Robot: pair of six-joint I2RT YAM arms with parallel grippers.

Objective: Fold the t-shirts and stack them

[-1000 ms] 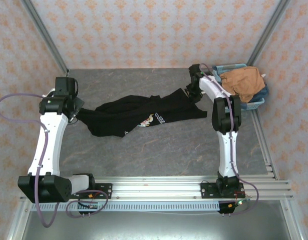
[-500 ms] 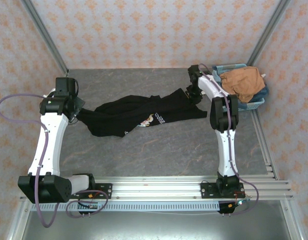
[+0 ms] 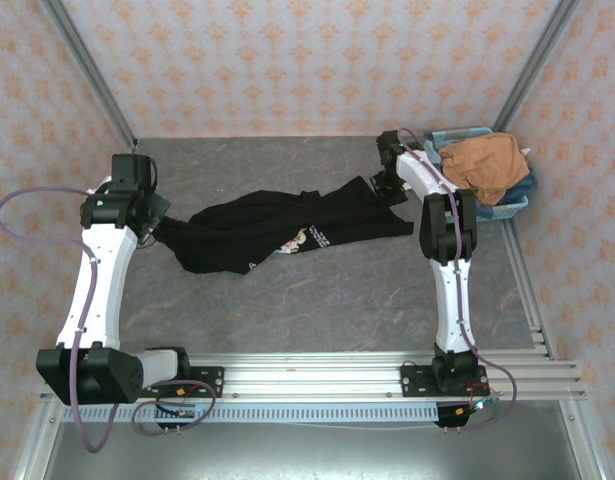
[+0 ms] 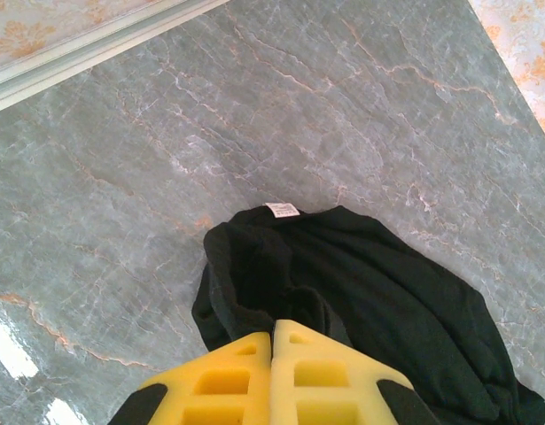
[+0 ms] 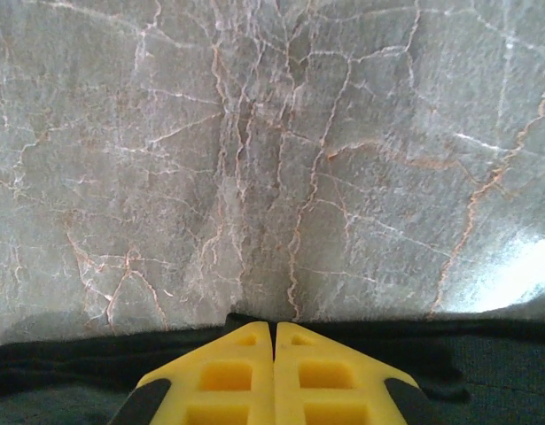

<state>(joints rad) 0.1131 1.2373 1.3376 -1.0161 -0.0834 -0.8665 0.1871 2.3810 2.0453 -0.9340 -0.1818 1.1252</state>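
The black t-shirt [image 3: 287, 228] lies stretched across the grey table, its rose print and white script facing up. My left gripper [image 3: 155, 222] is shut on its left end; in the left wrist view the yellow fingertips [image 4: 273, 332] pinch a bunched fold of the black cloth [image 4: 378, 301], a white label showing at the collar. My right gripper [image 3: 385, 186] is shut on the shirt's right edge; the right wrist view has the yellow tips [image 5: 273, 329] closed over the black hem [image 5: 485, 363]. The orange-tan t-shirt [image 3: 484, 164] lies heaped in the basket.
A light-blue plastic basket [image 3: 507, 208] sits at the back right corner, beside the right arm. Patterned walls and metal frame rails close the table on three sides. Bare marble-grey tabletop [image 3: 317, 300] stretches in front of the black shirt.
My right gripper has closed on the black shirt's right edge, having lowered slightly. The left arm and the shirt's left end have held still.
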